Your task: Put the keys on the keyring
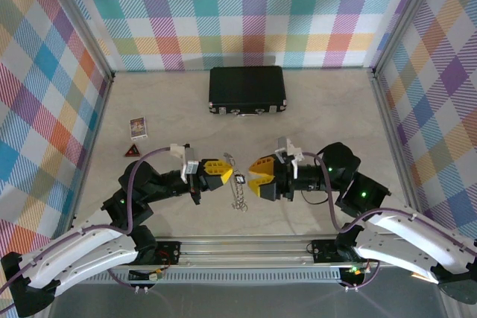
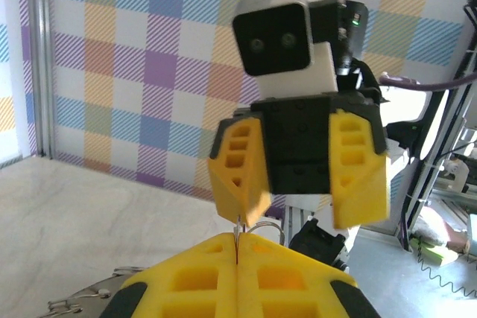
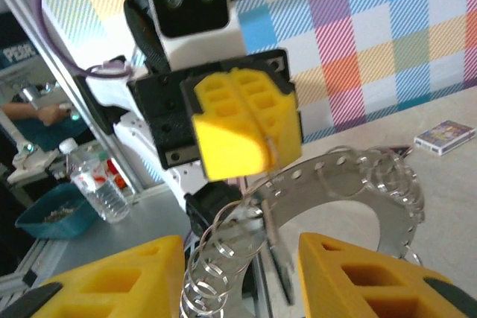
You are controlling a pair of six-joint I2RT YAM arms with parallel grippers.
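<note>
From the top camera, the two arms reach toward each other high over the table (image 1: 328, 117), with both forearms almost level. The left end effector (image 1: 225, 173) and the right end effector (image 1: 253, 175) face tip to tip with a small gap. The keys (image 1: 239, 184) are in this gap, just in front of the left tips, and a chain of them runs down toward the arm bases. In the left wrist camera, the left fingers are pressed together on a thin wire loop, which I take for the keyring (image 2: 262, 226); it stands out just beyond the tips. The right end effector is directly opposite and a little above, its fingers apart and holding nothing. In the right wrist camera, the right fingers stand wide apart. The silvery wreath of keys curves between them and the closed left fingers, with a string of small rings hanging under it. My judgement is that the task is in its late part: the keys seem to hang from the place where the left end effector clamps. I cannot tell if they are really threaded on the keyring. What is left is probably to check this and put everything down.
</note>
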